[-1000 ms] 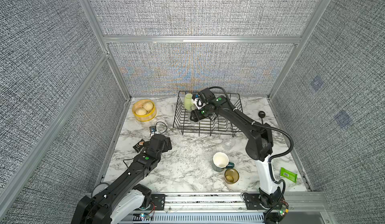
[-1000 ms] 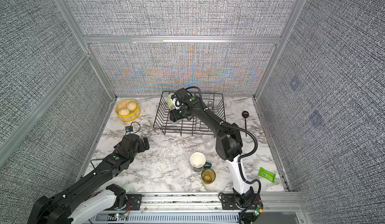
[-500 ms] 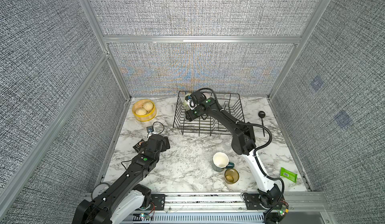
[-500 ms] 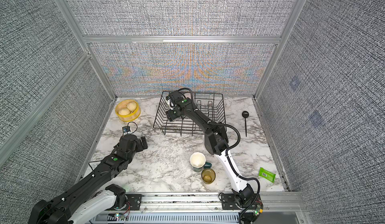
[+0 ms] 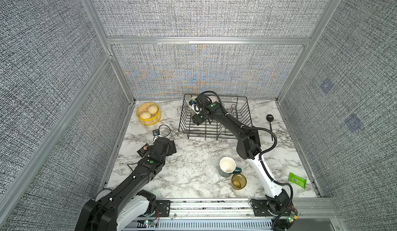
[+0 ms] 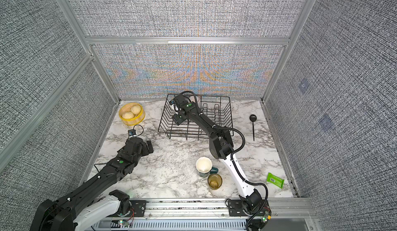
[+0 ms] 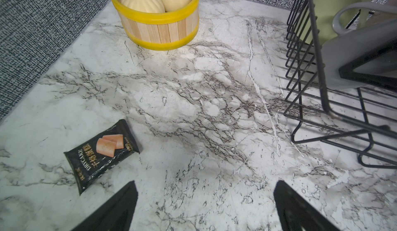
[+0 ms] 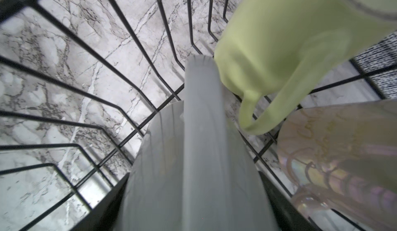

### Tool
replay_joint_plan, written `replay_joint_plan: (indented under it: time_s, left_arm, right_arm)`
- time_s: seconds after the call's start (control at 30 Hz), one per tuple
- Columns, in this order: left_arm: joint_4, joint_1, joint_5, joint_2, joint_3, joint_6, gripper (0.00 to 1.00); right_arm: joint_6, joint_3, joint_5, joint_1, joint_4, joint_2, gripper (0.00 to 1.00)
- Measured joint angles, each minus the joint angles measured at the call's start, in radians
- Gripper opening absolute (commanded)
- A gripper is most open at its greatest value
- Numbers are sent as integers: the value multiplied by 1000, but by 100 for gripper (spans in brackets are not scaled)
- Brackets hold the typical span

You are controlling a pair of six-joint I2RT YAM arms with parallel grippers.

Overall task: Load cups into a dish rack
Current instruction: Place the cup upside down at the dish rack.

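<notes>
Your right gripper (image 8: 195, 185) was clenched on the grey mug (image 8: 163, 154), holding it tilted inside the rack (image 5: 214, 131) near its far left corner. The mug was just beside the green mug (image 8: 279, 47) and the glass (image 8: 333, 154). Your left gripper (image 7: 206, 197) hung released and empty over the table (image 7: 193, 90), near a snack packet (image 7: 101, 154). The teal mug (image 5: 227, 167) and the tumbler (image 5: 238, 181) stood side by side on the table, well apart from the rack.
</notes>
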Motion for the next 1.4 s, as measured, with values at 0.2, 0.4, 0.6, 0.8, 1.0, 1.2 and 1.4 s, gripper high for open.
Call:
replay_joint_plan:
  time_s: [0.2,0.4,0.6,0.8,1.0,1.2,1.4]
  left_arm:
    - [0,1,-6,-16,-6,0,100]
    - [1,2,-3,-12,-5,0,100]
    - [1,1,11,-17,-6,-1,100]
    - [8,2,25,-19,-6,-3,100]
    - [8,2,39,-29,-5,-2,100]
    - [8,2,42,-42,-8,0,100]
    - [9,2,50,-42,-8,1,100]
  right_arm:
    - [-63,8,26,1,72,22,74]
    - [-114,32,50,3,112,48,84]
    - [-147,22,73,14,106,44,92]
    - [-167,-5,89,25,101,13,95]
    - [-168,-13,89,24,100,-3,89]
    - [-154,-17,76,15,100,-14,74]
    - [-73,-16,-27,-34,95,-23,71]
